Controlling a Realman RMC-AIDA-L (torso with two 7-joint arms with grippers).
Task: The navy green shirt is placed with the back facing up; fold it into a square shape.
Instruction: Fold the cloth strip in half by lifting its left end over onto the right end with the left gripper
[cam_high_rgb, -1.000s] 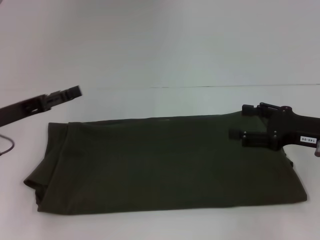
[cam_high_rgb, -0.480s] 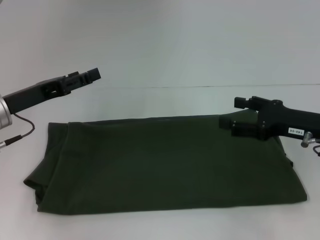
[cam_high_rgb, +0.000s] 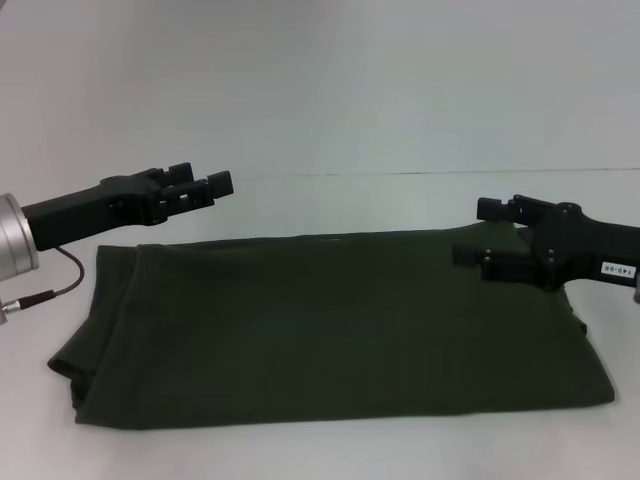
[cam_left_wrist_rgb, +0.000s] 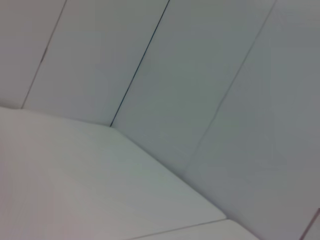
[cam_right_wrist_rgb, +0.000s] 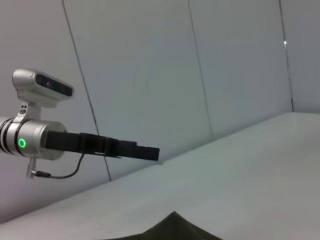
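Observation:
The navy green shirt (cam_high_rgb: 330, 325) lies flat on the white table (cam_high_rgb: 330, 205) as a long dark olive rectangle. A corner of it shows in the right wrist view (cam_right_wrist_rgb: 175, 227). My left gripper (cam_high_rgb: 212, 180) hovers above the table just beyond the shirt's far left corner, open and empty. It also shows in the right wrist view (cam_right_wrist_rgb: 150, 151). My right gripper (cam_high_rgb: 470, 232) hovers over the shirt's far right corner, open and empty. The left wrist view shows only table and wall.
A cable (cam_high_rgb: 50, 285) hangs from the left arm near the shirt's left edge. Pale wall panels (cam_high_rgb: 330, 80) stand behind the table. Bare table surrounds the shirt on all sides.
My left arm has shifted right, just beyond the shirt's far left corner. My right gripper has shifted slightly over the far right corner.

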